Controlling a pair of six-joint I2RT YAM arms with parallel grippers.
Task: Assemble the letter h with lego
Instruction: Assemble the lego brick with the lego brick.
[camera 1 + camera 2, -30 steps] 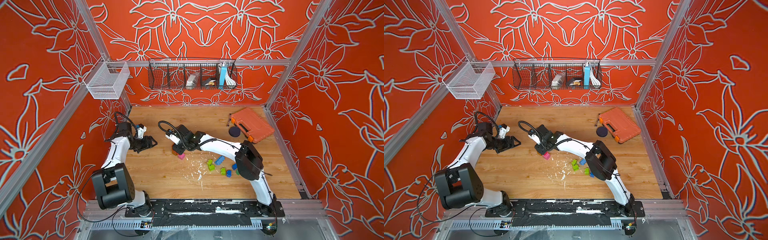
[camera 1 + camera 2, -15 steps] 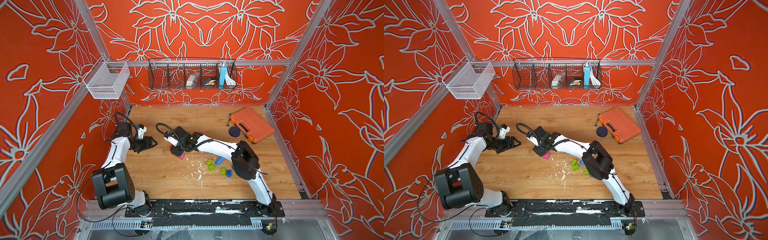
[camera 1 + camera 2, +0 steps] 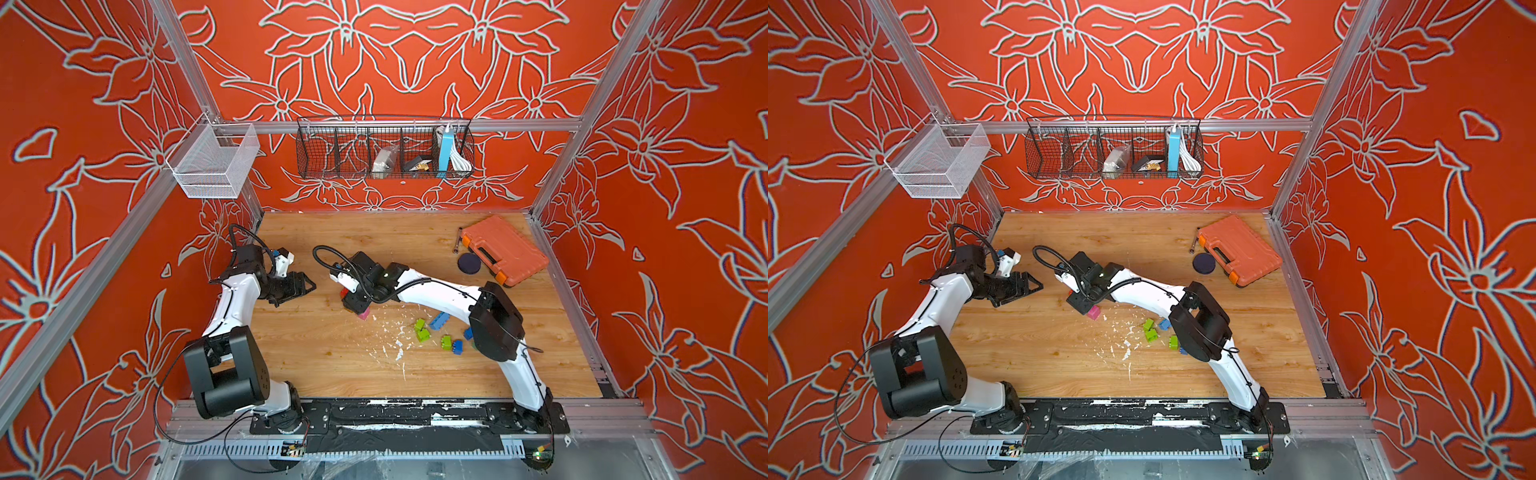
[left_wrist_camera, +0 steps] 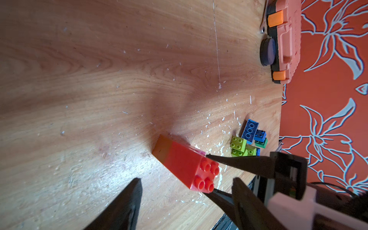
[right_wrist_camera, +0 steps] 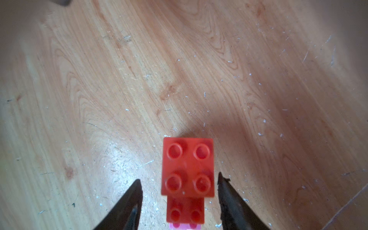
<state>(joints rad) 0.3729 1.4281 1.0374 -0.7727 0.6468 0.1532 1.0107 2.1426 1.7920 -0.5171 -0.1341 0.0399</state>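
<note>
A red tower stands upright on the surface, studs up. Against its foot sits a lower red brick, then a pink brick lower again (only its edge shows). Well apart, lime bricks, blue bricks and a dark green brick lie clustered.
</note>
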